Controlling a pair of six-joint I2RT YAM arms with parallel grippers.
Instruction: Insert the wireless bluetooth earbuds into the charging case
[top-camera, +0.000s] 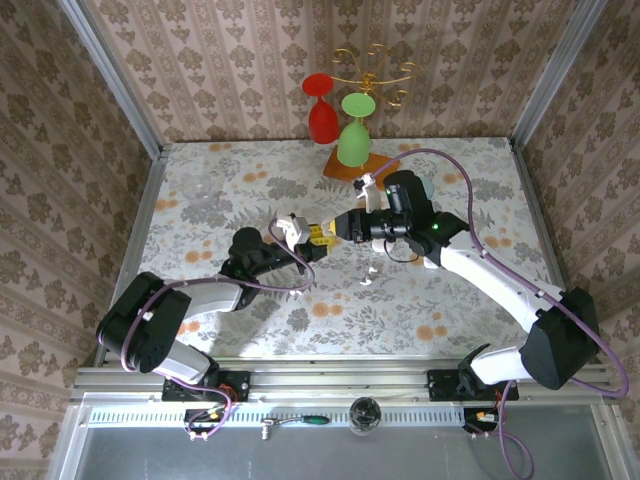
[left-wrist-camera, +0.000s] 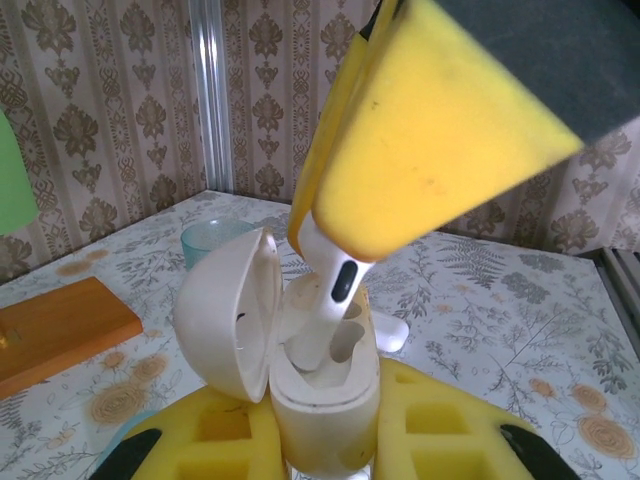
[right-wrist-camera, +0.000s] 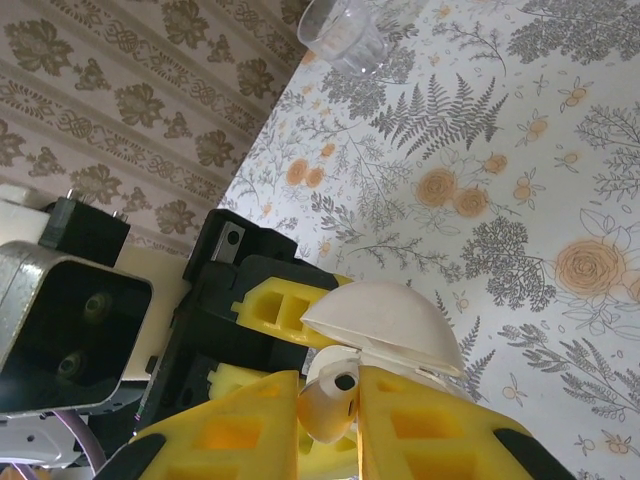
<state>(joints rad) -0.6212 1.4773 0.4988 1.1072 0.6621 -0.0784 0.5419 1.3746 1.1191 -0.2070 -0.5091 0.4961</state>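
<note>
Presently, right gripper (right-wrist-camera: 330, 398) holds earbud (left-wrist-camera: 334, 300) partly inside case (left-wrist-camera: 325, 410).

Left wrist view, bottom centre: white plastic charging case (left-wrist-camera: 322, 405) between left gripper (left-wrist-camera: 325, 445) pads, lid swung left. White glossy earbud (left-wrist-camera: 328, 310) above, lower end in a case socket, between right gripper (right-wrist-camera: 333, 418) pads. Teal plastic cup (left-wrist-camera: 212, 240) behind case, orange wooden board (left-wrist-camera: 55, 325) at left edge. Top view: small white plastic piece (top-camera: 370, 273) on floral table (top-camera: 250, 320) — lower right of grippers.
</note>
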